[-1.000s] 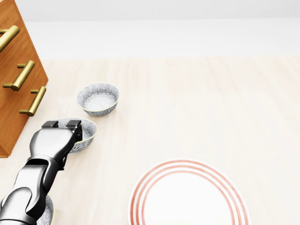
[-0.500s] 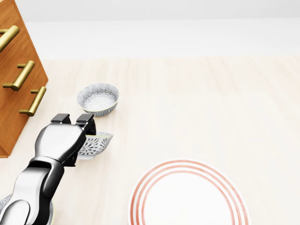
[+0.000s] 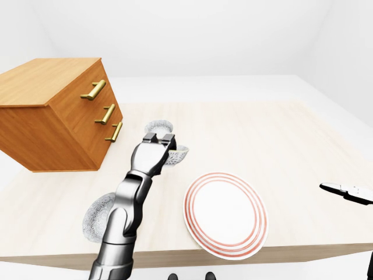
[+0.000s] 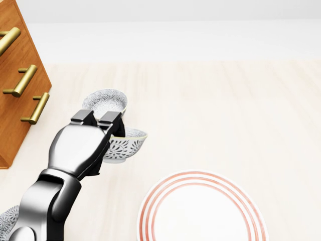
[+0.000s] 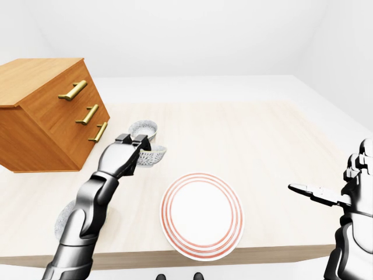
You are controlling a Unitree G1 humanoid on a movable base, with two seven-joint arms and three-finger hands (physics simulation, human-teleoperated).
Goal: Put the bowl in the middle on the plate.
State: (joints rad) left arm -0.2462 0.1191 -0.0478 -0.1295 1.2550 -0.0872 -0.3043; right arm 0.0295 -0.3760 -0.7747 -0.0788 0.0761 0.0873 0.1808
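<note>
The middle bowl [image 4: 126, 146], white with a grey flower pattern, hangs tilted above the table, and my left hand [image 4: 111, 131] is shut on its left rim. It sits just below the far bowl [image 4: 106, 102] and up-left of the red-ringed white plate [image 4: 200, 213], which lies flat at the bottom of the head view. A third bowl [image 3: 98, 213] rests near the table's near edge, partly behind my left forearm. My right hand [image 5: 317, 193] hovers at the right of the right-eye view, fingers stretched out and open, holding nothing.
A wooden drawer chest [image 3: 55, 111] with brass handles [image 4: 24, 80] stands on the left of the pale wooden table [image 4: 225, 110]. The plate overhangs the table's near edge [image 3: 280, 252] slightly. White walls lie beyond.
My left hand has lifted the middle bowl off the table and carried it up and to the right, toward the plate. The other bowls and the plate stayed put.
</note>
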